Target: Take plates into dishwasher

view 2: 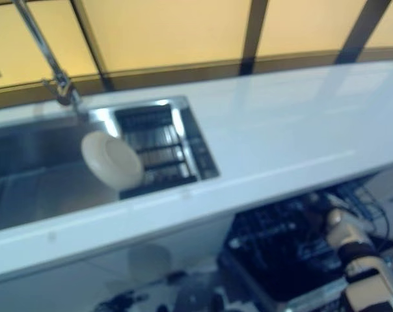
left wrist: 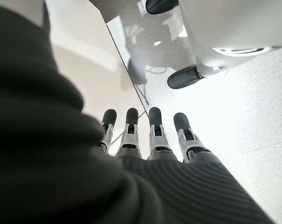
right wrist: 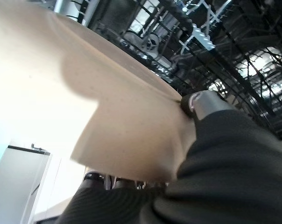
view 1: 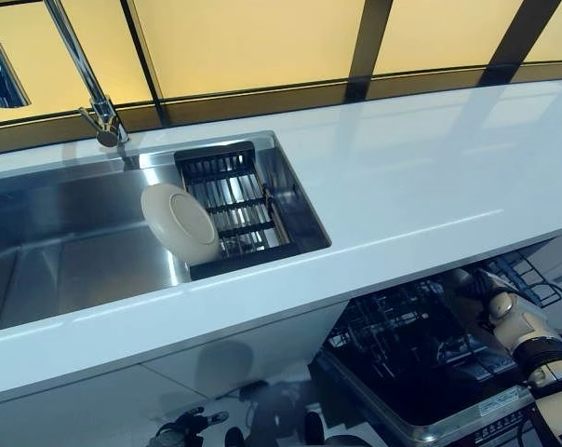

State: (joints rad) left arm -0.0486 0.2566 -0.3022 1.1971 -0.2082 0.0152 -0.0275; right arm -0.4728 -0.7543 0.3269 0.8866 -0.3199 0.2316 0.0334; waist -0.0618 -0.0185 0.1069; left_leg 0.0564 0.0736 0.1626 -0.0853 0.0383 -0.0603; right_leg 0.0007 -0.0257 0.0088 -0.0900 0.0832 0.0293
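A cream plate (view 1: 180,223) leans upright against a black drying rack (view 1: 233,200) in the steel sink (view 1: 67,251). My right hand (view 1: 510,317) is low at the right, over the open dishwasher's dark wire rack (view 1: 402,354) under the counter. In the right wrist view it is shut on a second cream plate (right wrist: 85,102), with the thumb (right wrist: 199,103) on the rim and the fingers underneath, and the wire rack (right wrist: 215,42) lies just past the plate. My left hand (left wrist: 145,135) hangs open and empty near the floor, and it also shows low in the left eye view (view 1: 183,430).
A white counter (view 1: 430,186) runs across the view above the dishwasher. A tap (view 1: 95,102) stands behind the sink. The dishwasher's front edge (view 1: 453,424) juts out below my right arm. White cabinet fronts (view 1: 123,400) stand under the sink.
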